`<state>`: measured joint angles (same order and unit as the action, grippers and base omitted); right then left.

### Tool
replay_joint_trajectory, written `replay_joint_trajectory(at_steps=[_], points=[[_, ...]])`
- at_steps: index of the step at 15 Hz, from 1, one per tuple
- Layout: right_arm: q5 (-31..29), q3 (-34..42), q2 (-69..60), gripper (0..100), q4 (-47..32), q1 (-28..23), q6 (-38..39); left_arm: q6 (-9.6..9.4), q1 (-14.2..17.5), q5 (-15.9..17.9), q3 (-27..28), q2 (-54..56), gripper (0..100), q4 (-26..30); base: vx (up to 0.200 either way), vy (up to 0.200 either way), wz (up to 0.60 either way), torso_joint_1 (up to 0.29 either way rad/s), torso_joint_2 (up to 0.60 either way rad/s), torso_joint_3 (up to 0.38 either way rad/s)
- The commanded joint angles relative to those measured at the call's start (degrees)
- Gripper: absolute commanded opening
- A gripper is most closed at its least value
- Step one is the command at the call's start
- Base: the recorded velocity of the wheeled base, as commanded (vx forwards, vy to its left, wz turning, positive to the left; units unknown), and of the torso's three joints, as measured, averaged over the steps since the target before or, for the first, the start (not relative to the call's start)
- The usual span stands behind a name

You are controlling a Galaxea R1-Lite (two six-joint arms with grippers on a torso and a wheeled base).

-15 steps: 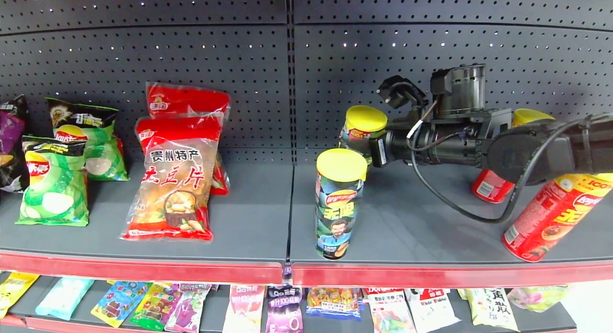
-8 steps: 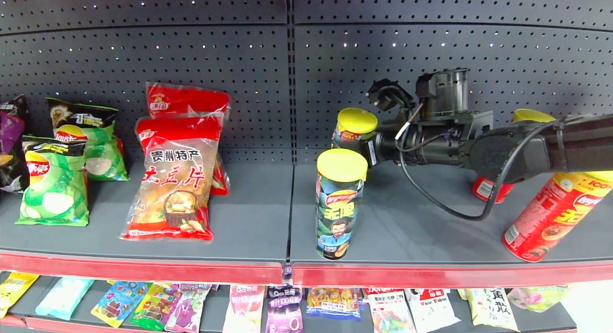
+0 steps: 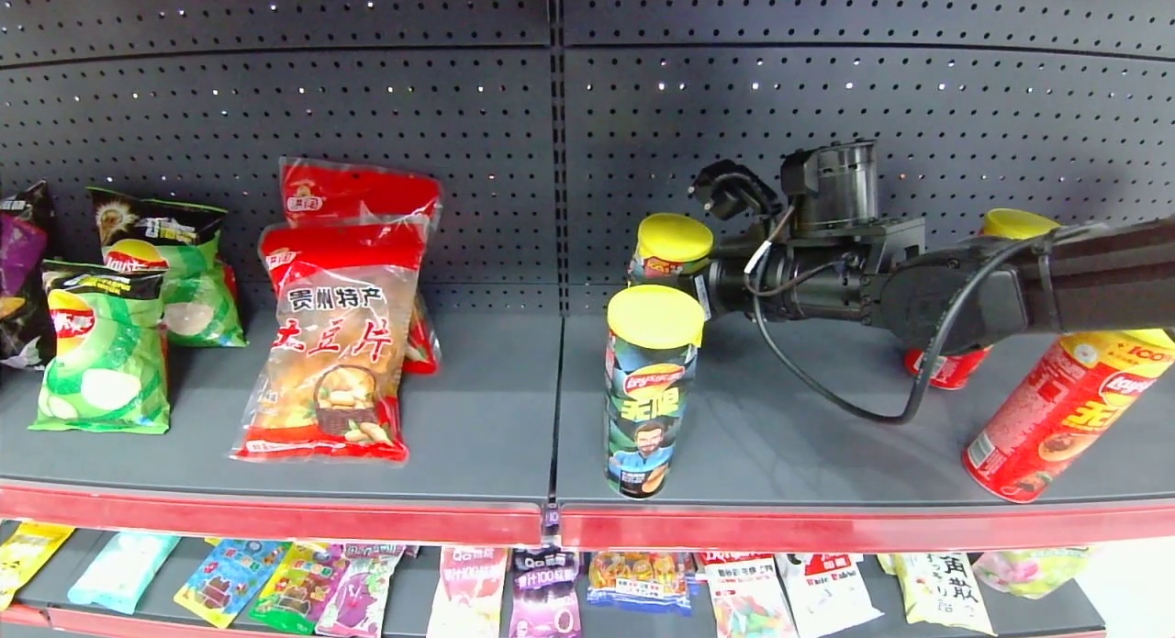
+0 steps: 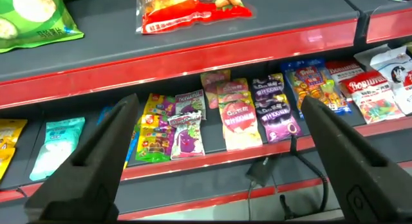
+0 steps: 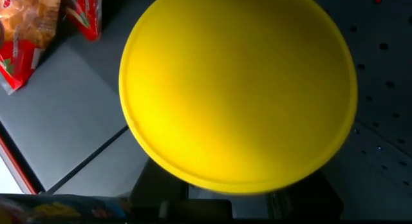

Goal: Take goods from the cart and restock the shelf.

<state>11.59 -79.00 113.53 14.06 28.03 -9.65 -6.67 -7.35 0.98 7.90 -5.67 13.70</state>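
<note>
My right gripper (image 3: 701,284) reaches in over the upper shelf (image 3: 459,436) from the right. It is shut on a dark green chip can with a yellow lid (image 3: 674,240). The can hangs slightly tilted just behind a matching upright can (image 3: 652,390) near the shelf's front edge. The front can hides the held can's lower part. That yellow lid (image 5: 238,89) sits close under the right wrist camera and hides the fingers. My left gripper (image 4: 212,159) is open and holds nothing, low in front of the lower shelf's candy packets (image 4: 244,111).
A red can (image 3: 1065,408) leans at the shelf's right front, with another red can (image 3: 945,367) behind the arm. Red snack bags (image 3: 335,344) and green chip bags (image 3: 106,353) stand to the left. The perforated back wall (image 3: 551,161) is close behind. Bare shelf lies between the cans.
My right arm has moved left and a little lower with the can, bringing it closer behind the front can. The other goods have not moved.
</note>
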Motion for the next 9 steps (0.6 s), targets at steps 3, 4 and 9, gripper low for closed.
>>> replay_joint_trajectory(at_steps=[3,4,9], points=[[0.01,0.25,0.29,0,-0.08,0.01,-0.01,-0.01,0.06,-0.01,0.01,-0.22,100,0.01,0.0,0.0,0.0,0.0,0.0,0.0],[0.01,0.25,0.38,0,-0.08,0.19,-0.01,-0.01,0.06,-0.01,0.01,-0.22,100,0.01,0.0,0.0,0.0,0.0,0.0,0.0],[-0.17,0.07,0.55,100,0.01,0.54,0.16,-0.1,-0.03,-0.01,0.01,-0.22,100,0.01,0.0,0.0,0.0,0.0,0.0,0.0]])
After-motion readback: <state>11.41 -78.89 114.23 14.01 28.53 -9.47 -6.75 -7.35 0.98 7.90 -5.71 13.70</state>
